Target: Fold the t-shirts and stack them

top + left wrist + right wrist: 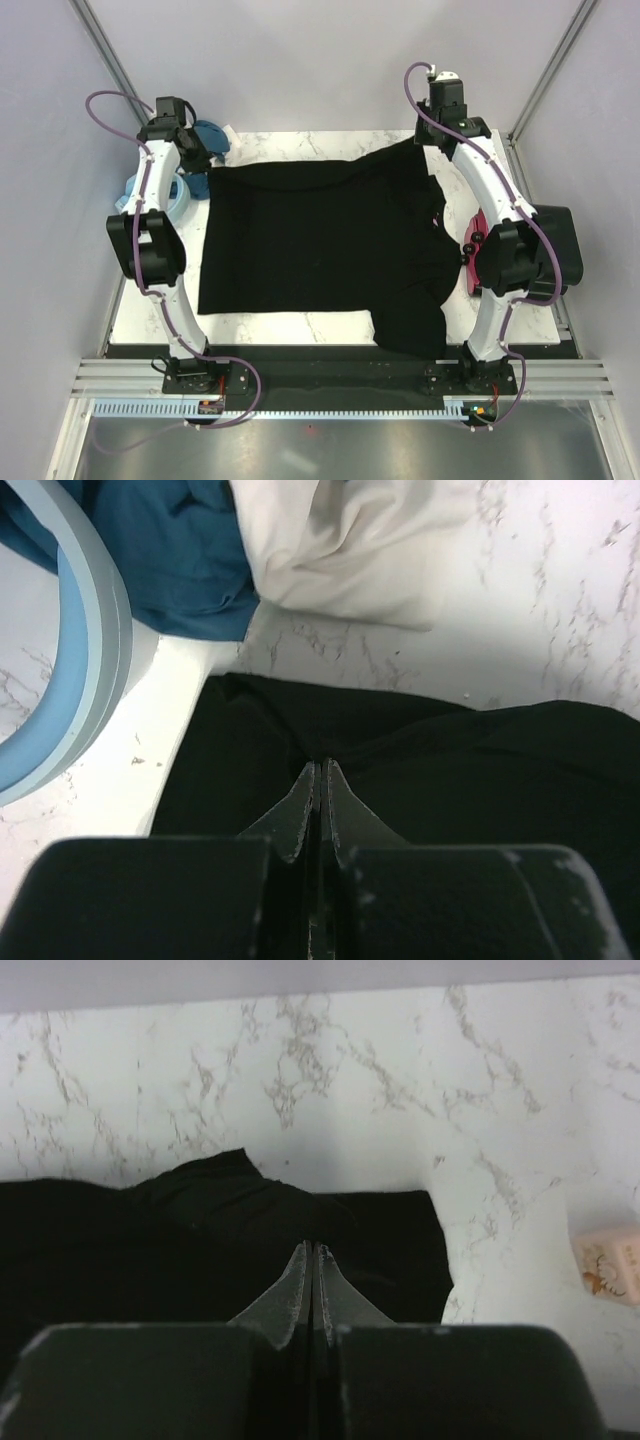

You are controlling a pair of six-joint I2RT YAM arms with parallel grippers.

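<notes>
From high behind we look down on the whole table (pixel 290 328), while our wrist cameras hang close over the far left and far right corners of the same black shirt (pixel 310 240).

A marble table (pixel 300 325) holds a pinkish-beige block (pixel 608 1265), with a pale blue rim (pixel 90 660) at its left edge.

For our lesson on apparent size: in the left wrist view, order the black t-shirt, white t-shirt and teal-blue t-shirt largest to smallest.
1. black t-shirt, spanning the lower frame.
2-3. white t-shirt and teal-blue t-shirt: they look alike, both cut off at the top edge, so unranked.
</notes>
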